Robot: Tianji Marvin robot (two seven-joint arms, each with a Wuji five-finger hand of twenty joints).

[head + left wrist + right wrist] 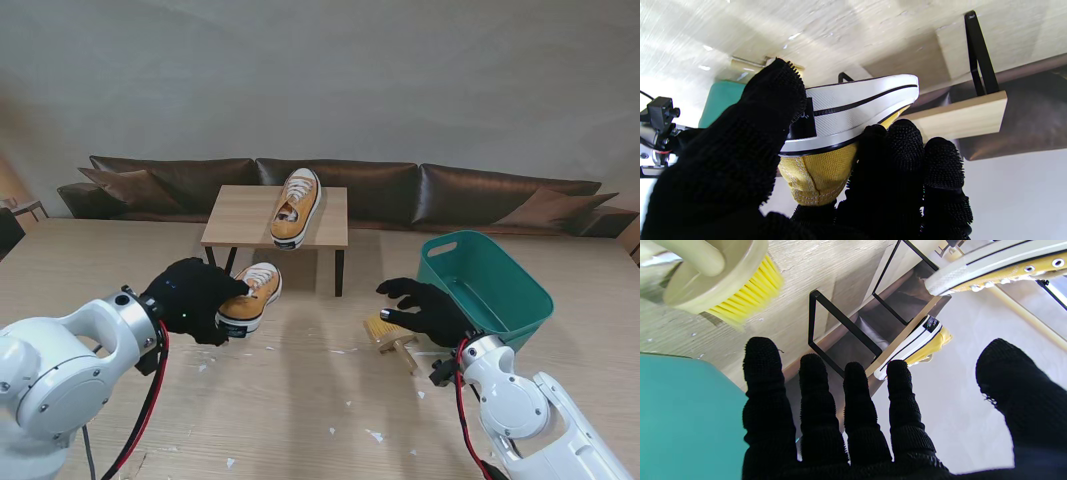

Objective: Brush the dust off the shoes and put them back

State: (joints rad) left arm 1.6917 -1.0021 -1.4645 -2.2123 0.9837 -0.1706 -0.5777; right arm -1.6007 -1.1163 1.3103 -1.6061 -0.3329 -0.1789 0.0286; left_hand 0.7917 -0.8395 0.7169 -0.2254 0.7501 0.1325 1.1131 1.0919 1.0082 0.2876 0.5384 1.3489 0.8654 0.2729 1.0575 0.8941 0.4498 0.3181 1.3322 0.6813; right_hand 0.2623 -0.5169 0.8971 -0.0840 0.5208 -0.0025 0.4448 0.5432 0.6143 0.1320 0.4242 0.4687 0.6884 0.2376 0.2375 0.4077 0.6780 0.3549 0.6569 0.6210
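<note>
My left hand point(192, 298), in a black glove, is shut on the heel of a yellow canvas shoe point(252, 296) with a white sole, held well above the table; the left wrist view shows its heel point(846, 110) between thumb and fingers. A second yellow shoe point(296, 207) lies on the small wooden rack point(240, 225) farther from me. My right hand point(428, 310) hovers open, fingers spread, just above a wooden brush point(392, 336) with yellow bristles point(740, 300) lying on the table.
A teal plastic basket point(490, 285) stands right of my right hand. White flecks of dust point(375, 436) are scattered on the table nearer to me. A dark brown sofa point(470, 195) runs behind the rack.
</note>
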